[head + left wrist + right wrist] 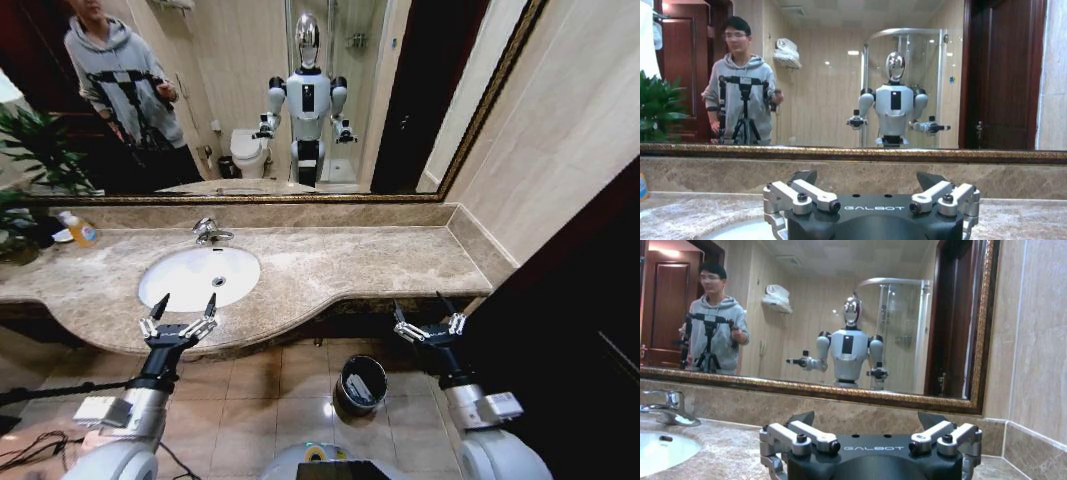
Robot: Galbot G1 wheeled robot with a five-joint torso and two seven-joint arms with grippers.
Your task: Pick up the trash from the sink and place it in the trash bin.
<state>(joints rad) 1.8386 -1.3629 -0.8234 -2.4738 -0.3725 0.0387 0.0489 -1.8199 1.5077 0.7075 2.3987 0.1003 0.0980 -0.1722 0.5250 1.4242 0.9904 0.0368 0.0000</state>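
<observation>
Head view: the trash bin (361, 384) stands upright on the floor tiles below the front edge of the marble counter (340, 265), mouth up. Left gripper (182, 320) hovers at the counter's front edge before the sink (198, 277), fingers apart, empty. Right gripper (430, 321) hangs off the front edge toward the right end, fingers apart, empty. The trash cannot be made out in the basin, so its long axis is undetermined. Risk: a blind reach could strike the faucet (209, 232) or the porcelain.
</observation>
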